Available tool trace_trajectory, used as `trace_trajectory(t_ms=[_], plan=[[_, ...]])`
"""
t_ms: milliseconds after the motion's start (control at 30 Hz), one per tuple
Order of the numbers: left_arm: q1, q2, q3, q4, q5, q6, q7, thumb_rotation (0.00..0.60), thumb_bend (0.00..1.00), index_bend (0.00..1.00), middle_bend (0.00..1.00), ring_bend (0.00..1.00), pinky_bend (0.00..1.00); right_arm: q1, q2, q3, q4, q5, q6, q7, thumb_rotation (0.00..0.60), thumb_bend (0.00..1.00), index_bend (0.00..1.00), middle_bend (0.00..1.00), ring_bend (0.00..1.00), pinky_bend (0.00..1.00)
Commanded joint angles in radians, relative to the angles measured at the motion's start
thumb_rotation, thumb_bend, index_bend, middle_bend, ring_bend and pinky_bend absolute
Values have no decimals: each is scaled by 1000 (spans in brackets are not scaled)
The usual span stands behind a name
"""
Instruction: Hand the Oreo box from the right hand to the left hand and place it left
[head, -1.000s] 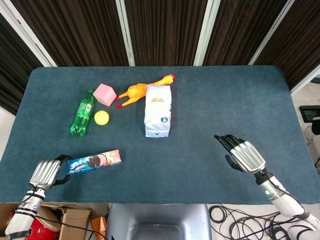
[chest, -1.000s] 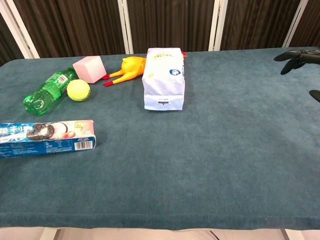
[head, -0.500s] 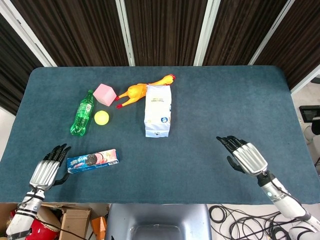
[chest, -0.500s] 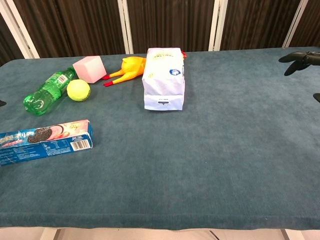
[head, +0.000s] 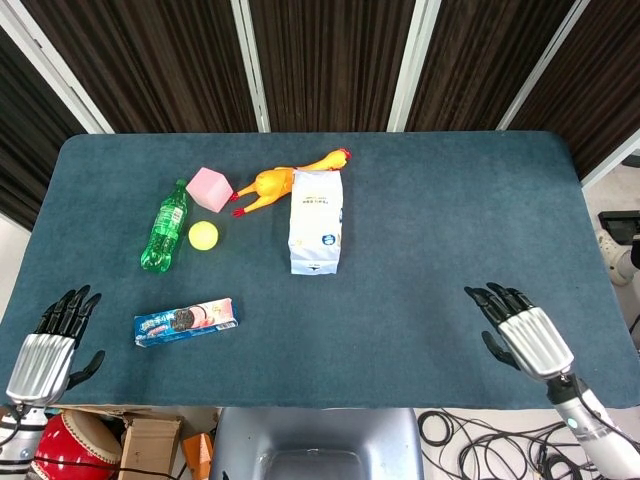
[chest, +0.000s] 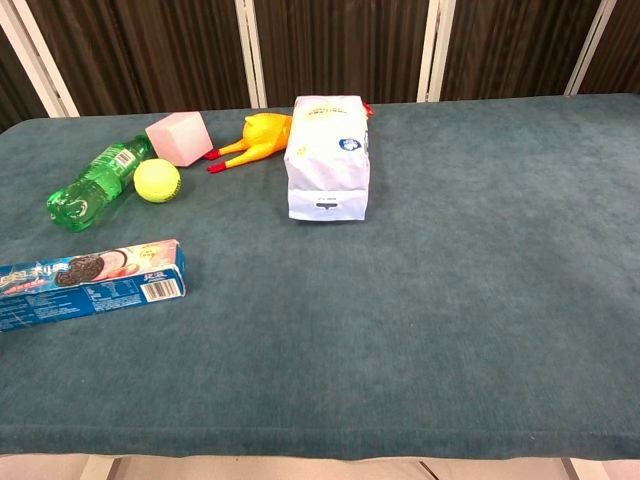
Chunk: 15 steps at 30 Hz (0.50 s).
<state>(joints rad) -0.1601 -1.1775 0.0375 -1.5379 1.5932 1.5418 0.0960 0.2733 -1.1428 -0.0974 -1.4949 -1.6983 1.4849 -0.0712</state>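
Observation:
The Oreo box (head: 187, 321) lies flat on the blue table near its front left edge; the chest view shows the Oreo box (chest: 90, 281) at the left border. My left hand (head: 45, 345) hovers at the table's front left corner, fingers spread, holding nothing, well left of the box. My right hand (head: 525, 330) is over the front right of the table, fingers spread and empty, far from the box. Neither hand shows in the chest view.
A green bottle (head: 164, 226), a yellow ball (head: 203, 235), a pink cube (head: 210, 188), a rubber chicken (head: 285, 179) and a white bag (head: 316, 221) lie behind the box. Cardboard boxes (head: 150, 442) sit below the table's front edge.
My left hand let go of the Oreo box and drew back left, off toward the corner. My right hand pulled back toward the front right and left the chest view.

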Motion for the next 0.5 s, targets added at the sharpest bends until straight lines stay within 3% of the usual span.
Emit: trace_trajectory(t_ms=[33,133,333,500], plan=[[20,22,17,-29,22,19,28,600,284,112,37,0,152,-97,28,-15,-70,60,74,-29,600,337,0,108,40,211],[30,25,20,-36,32,26,41,600,285,114,48,0,150,-155,-5,-5,-62,92,132,31,600,315,0,91,26,202],[39,37,16,-56,11,8,43,600,284,121,63,0,149,-213,-51,26,-53,85,217,-104,600,307,0,58,10,192],[45,42,11,-59,9,6,26,600,286,130,82,10,150,-221,-67,21,-47,46,213,-105,600,307,0,58,10,192]])
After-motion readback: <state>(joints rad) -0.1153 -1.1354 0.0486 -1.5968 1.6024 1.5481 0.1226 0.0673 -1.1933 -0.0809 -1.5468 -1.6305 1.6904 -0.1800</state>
